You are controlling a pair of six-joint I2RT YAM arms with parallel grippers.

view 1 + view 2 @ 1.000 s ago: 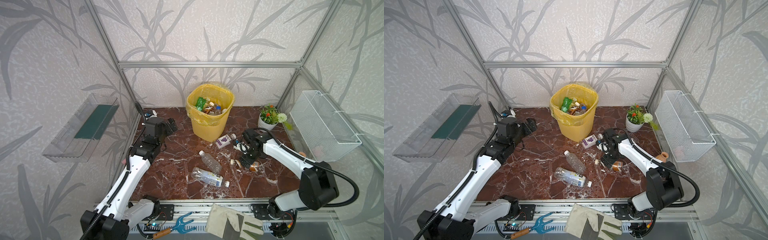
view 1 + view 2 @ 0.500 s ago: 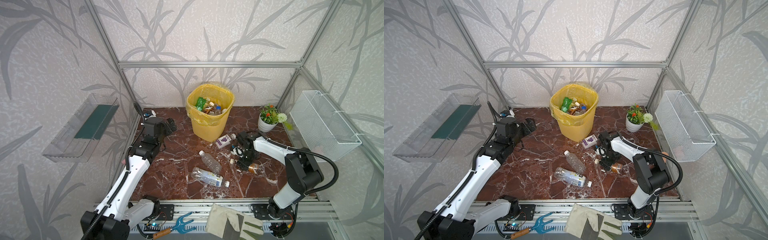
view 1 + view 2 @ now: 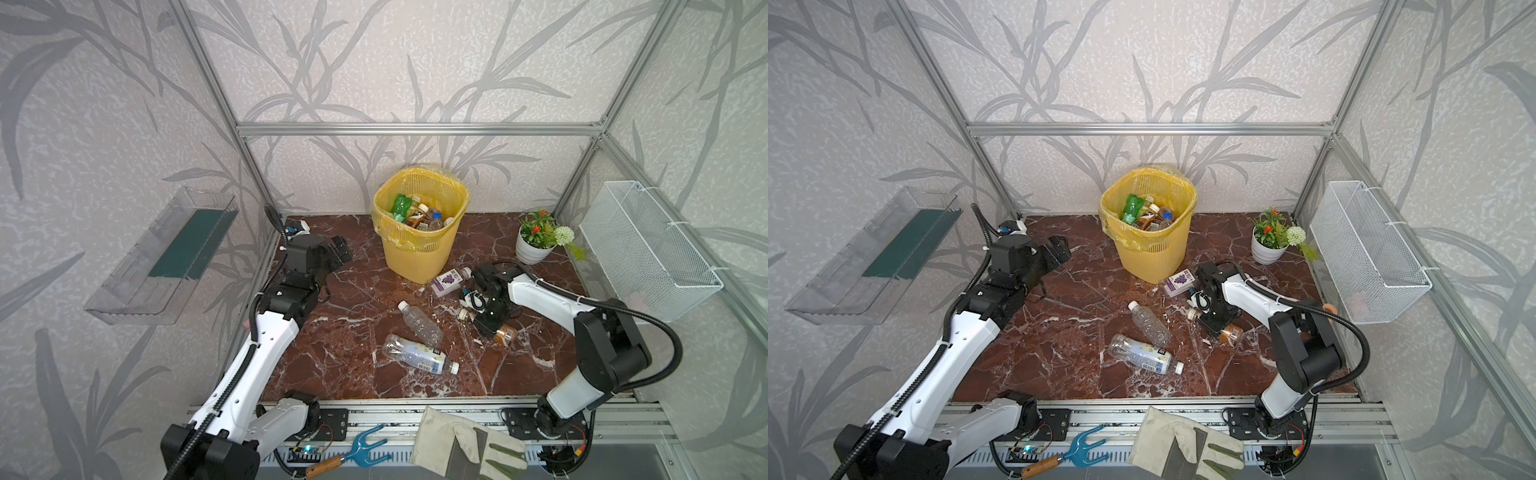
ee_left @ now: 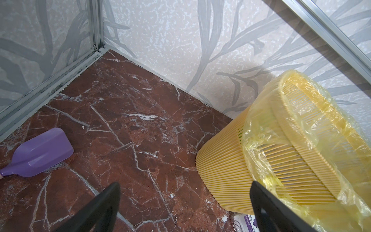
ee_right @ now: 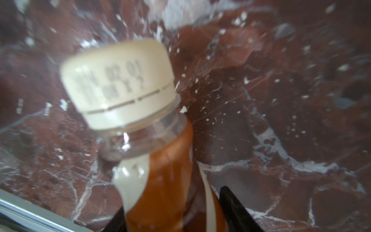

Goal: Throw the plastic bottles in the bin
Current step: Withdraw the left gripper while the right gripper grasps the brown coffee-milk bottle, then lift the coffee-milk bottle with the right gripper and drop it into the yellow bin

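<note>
Four bottles lie on the floor (image 3: 353, 316). The right gripper (image 3: 490, 322) is clamped on the brown bottle (image 3: 506, 333), right of centre; the wrist view shows black fingers (image 5: 232, 204) pressed against both sides of its body. The purple bottle (image 3: 451, 281) lies just beside the bin (image 3: 415, 257), which stands far centre with more bottles inside. The clear bottle (image 3: 417, 323) and the labelled bottle (image 3: 419, 358) lie mid-floor, close together. The left gripper (image 3: 340, 252) hangs at far left, jaws wide apart and empty, well apart from every bottle.
</note>
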